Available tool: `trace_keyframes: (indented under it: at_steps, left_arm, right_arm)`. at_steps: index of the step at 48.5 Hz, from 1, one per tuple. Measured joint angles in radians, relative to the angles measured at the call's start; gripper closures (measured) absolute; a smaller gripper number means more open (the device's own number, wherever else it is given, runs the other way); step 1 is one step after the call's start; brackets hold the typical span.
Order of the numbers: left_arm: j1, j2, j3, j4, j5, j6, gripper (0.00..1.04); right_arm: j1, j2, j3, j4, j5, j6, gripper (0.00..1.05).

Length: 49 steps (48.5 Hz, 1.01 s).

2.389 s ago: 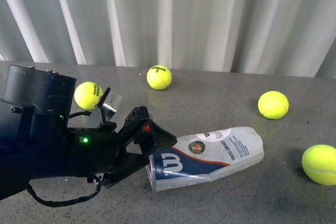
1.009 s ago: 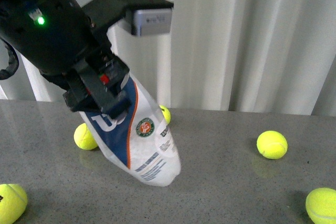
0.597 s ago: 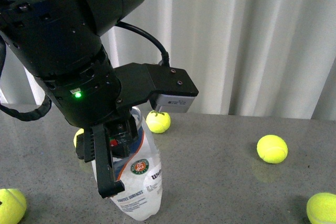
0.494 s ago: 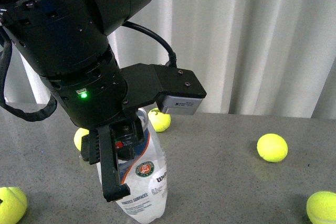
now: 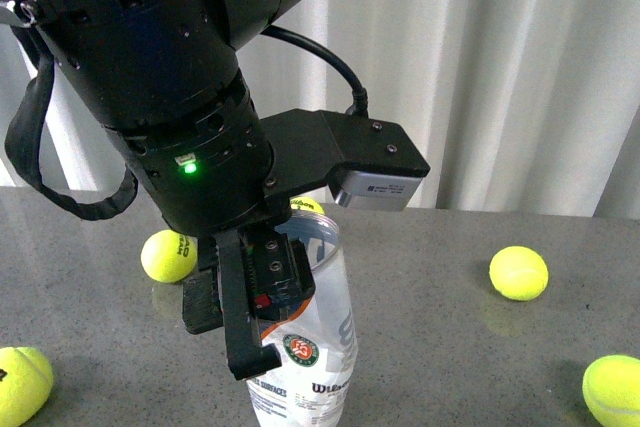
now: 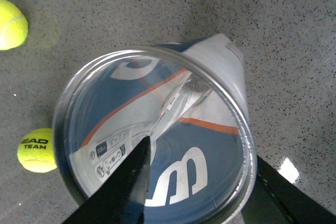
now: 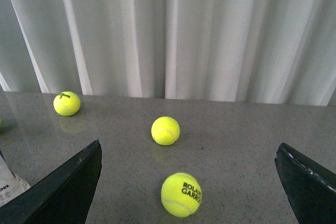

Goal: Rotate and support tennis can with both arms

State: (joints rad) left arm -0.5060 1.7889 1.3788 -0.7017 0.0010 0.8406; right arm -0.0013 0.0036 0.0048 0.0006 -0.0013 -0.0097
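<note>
This looks like a robot test lab. A grey speckled table [image 5: 450,247] stands before a plain white curtain [image 5: 500,67], with loose tennis balls [image 5: 518,273] scattered around a black robot arm [image 5: 180,77].

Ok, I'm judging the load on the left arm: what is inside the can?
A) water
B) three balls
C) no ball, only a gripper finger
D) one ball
C: looking down the open can, only one finger of the left gripper shows inside; the balls lie outside on the table.
</note>
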Motion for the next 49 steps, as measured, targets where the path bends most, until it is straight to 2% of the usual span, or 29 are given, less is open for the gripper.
trace_keyframes:
  at_steps: [2,5,15,27,38,44,49]
  left_arm:
    - [-0.002,0.0,0.007,-0.001,0.004,-0.007,0.47]
    - [-0.004,-0.002,0.01,-0.005,0.006,-0.011,0.4]
    - [-0.005,-0.015,0.013,-0.019,0.006,-0.019,0.06]
    - [0.0,-0.06,0.013,-0.028,0.01,-0.042,0.07]
    - [0.031,-0.153,-0.003,-0.032,0.088,-0.152,0.07]
    - [0.061,-0.202,-0.032,0.046,0.168,-0.332,0.07]
    - [0.096,-0.27,-0.111,0.227,0.172,-0.626,0.07]
  right_arm:
    - [0.0,0.0,0.0,0.0,0.0,0.0,0.07]
    - [0.0,0.0,0.0,0.0,0.0,0.0,0.07]
    - [0.0,0.0,0.0,0.0,0.0,0.0,0.07]
    - [0.0,0.0,0.0,0.0,0.0,0.0,0.07]
    - [0.0,0.0,0.0,0.0,0.0,0.0,0.07]
    - [0.0,0.0,0.0,0.0,0.0,0.0,0.07]
    - [0.0,0.0,0.0,0.0,0.0,0.0,0.07]
